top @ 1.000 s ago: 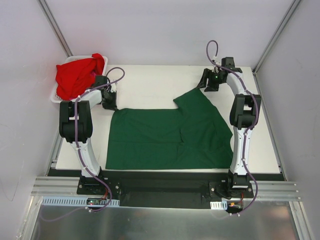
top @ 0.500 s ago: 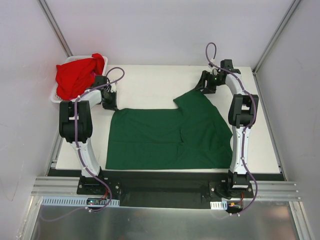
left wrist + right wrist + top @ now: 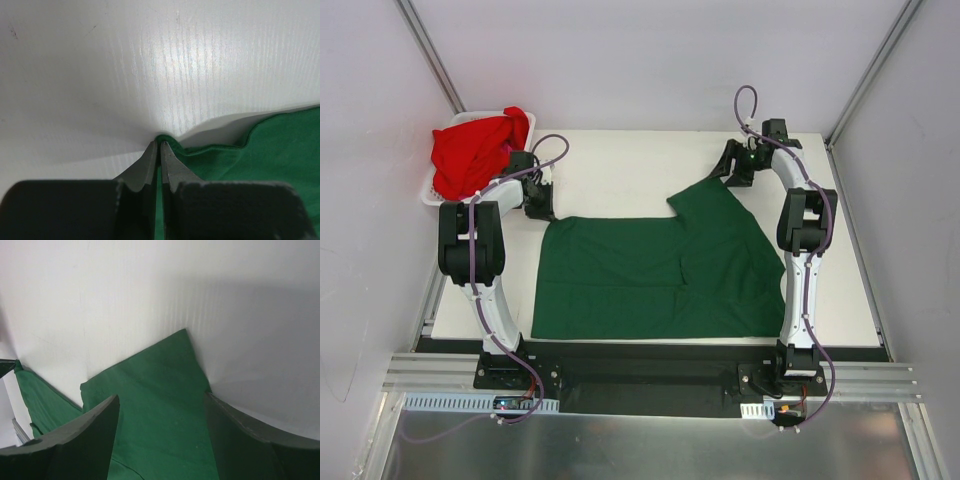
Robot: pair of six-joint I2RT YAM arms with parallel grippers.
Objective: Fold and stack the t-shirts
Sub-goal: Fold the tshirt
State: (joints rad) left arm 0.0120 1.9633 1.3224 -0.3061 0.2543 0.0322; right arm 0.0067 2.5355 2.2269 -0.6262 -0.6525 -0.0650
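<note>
The white table (image 3: 620, 170) carries a dark green t-shirt (image 3: 660, 280) spread mostly flat toward its near edge, and a white basket (image 3: 430, 192) at its far left corner

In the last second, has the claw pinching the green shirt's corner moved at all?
No. The left gripper stays at the same spot just right of the white basket, shut on the far-left corner of the green t-shirt.
</note>
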